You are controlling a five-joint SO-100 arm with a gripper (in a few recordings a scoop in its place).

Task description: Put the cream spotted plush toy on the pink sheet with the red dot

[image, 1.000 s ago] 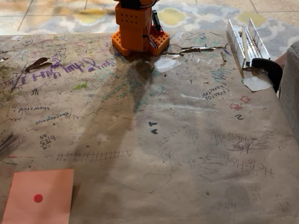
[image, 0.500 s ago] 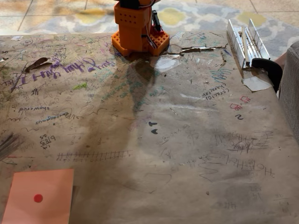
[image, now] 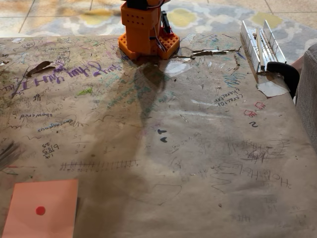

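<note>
The pink sheet (image: 42, 208) lies flat at the bottom left of the fixed view, with its red dot (image: 40, 210) near the middle and nothing on it. The cream spotted plush toy is out of view. The orange arm base (image: 147, 30) stands at the table's far edge, top centre; the rest of the arm runs up out of the picture, and its shadow falls down the middle of the table.
Brown paper covered in scribbles covers the table (image: 198, 148). A white clamp-like bracket (image: 260, 45) with a black grip sits at the far right edge. A grey upholstered edge (image: 309, 94) borders the right side. Dark scribbled marks are on the paper at the left.
</note>
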